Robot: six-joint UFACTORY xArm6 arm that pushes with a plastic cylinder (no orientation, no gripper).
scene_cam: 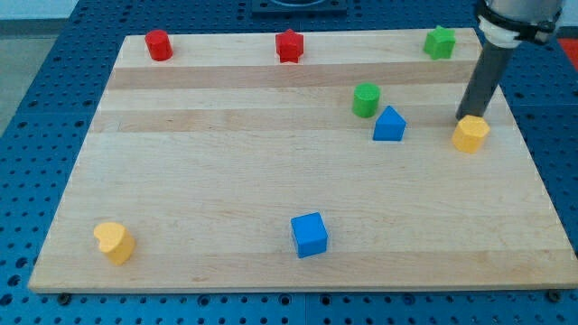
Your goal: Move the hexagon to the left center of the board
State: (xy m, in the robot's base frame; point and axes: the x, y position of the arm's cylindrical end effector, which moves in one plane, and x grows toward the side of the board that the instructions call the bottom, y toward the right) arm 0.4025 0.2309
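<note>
The yellow hexagon (470,134) lies near the board's right edge, at mid height. My tip (464,117) comes down from the view's top right and rests at the hexagon's upper left side, touching or nearly touching it. The wooden board (226,171) fills most of the view.
A blue triangular block (389,125) and a green cylinder (366,99) lie left of the hexagon. A green star (440,41), a red star (288,46) and a red cylinder (159,44) line the top edge. A blue cube (310,235) and a yellow heart-like block (114,242) lie near the bottom.
</note>
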